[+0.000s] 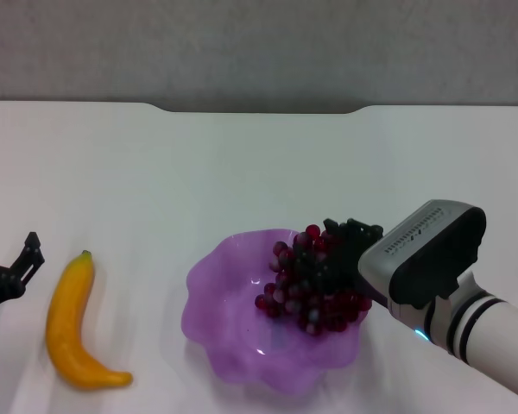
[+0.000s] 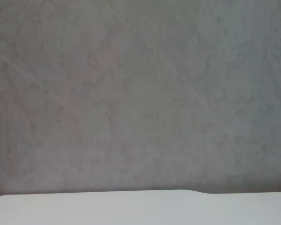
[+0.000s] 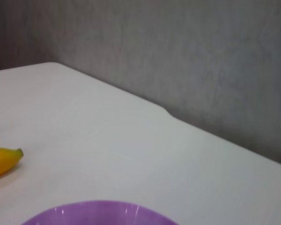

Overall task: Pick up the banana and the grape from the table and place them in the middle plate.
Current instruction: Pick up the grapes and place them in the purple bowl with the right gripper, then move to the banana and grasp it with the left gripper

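Right gripper (image 1: 338, 250) jaws look pinched on the grape bunch (image 1: 311, 280) over the purple plate (image 1: 233, 323); the left gripper (image 1: 22, 263) is empty, though I can't tell whether it's open. Letting go early could spill grapes toward the banana (image 1: 73, 321).

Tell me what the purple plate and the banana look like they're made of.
The middle plate looks like translucent purple plastic: glossy highlights, the white table glowing through its wavy rim. The banana looks smooth, evenly orange-yellow and unblemished, possibly a plastic replica; that can't be confirmed.
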{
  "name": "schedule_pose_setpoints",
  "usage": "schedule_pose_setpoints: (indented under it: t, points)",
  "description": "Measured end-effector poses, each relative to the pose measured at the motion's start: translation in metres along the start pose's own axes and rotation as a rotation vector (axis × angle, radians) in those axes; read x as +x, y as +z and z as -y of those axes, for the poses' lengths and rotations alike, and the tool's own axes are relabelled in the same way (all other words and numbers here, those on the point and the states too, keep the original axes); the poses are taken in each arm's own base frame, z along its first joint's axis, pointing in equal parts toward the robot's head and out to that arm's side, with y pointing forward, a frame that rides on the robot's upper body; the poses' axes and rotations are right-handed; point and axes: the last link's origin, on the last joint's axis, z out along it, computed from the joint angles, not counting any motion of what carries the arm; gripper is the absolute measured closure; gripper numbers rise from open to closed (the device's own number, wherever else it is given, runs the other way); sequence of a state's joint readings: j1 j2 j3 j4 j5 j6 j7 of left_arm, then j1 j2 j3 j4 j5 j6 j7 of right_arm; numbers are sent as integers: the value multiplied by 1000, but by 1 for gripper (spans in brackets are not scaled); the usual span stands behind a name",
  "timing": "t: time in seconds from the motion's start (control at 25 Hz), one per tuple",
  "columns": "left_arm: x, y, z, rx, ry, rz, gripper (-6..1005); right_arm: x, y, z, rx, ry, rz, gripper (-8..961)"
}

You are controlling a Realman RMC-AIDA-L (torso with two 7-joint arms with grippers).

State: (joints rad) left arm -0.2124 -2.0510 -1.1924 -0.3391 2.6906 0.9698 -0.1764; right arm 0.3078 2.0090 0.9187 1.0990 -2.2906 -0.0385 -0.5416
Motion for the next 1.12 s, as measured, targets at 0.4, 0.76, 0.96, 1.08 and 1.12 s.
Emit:
schedule_pose_setpoints:
  t: [0.4, 0.76, 0.96, 1.08, 1.12]
  points:
    - [-1, -1, 0, -2, 1, 3, 150, -16, -13, 9, 68, -26, 100, 172]
    - [-1, -1, -1, -4, -2, 4, 152, 21, -34, 40, 284, -43, 143, 133]
    - [-1, -1, -2, -7, -6, 4, 152, 44, -44, 58, 375, -19, 145, 133]
    - [-1, 0, -4, -14, -5, 4, 153, 60, -50, 65, 419, -35, 151, 133]
    - [-1, 1, -5, -18, -6, 6, 153, 64, -52, 66, 426, -45, 151, 133]
